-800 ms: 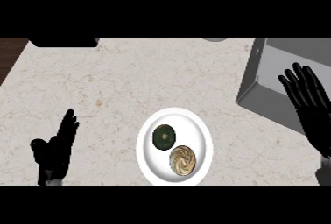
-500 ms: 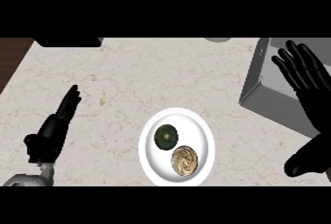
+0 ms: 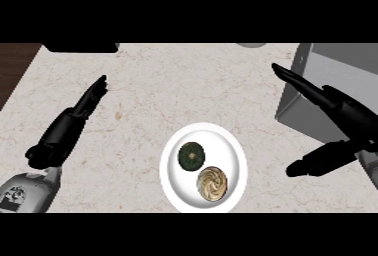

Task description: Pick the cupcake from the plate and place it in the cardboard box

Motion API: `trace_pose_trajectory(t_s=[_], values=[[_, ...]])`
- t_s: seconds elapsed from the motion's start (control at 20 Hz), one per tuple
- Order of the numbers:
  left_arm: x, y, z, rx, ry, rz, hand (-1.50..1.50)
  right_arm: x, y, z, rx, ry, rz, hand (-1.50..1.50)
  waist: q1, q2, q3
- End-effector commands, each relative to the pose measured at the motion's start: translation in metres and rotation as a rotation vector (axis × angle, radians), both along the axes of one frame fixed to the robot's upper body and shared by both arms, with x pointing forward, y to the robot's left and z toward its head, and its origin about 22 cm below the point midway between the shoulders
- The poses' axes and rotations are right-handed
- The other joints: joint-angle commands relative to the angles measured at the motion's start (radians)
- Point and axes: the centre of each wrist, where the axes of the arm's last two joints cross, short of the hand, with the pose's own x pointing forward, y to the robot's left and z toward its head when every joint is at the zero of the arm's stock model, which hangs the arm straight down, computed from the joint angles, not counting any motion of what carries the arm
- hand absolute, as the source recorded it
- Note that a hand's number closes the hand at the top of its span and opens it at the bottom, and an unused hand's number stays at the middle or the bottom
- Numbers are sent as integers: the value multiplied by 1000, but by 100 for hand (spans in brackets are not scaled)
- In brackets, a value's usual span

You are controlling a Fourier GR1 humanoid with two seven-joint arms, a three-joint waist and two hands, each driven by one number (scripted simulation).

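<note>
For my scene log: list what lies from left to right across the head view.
Left hand → white plate holding a dark green item and the cupcake → right hand → grey box.

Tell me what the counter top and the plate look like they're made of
The counter top looks like polished stone, perhaps marble or granite: pale beige with fine brownish speckles and veins. The plate looks like glazed white ceramic: plain, smooth and evenly bright, though plastic can't be ruled out.
</note>
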Motion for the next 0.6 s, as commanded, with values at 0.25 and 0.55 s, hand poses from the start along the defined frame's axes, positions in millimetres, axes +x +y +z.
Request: trace_pose_trajectory(t_s=[0.25, 0.55], values=[[5, 9, -13, 10, 6, -7, 0, -11, 41, 12, -419, -138, 160, -150, -8, -4, -1], [10, 11, -8, 15, 7, -8, 0, -41, 92, 24, -753, -153, 249, -150, -11, -8, -2]])
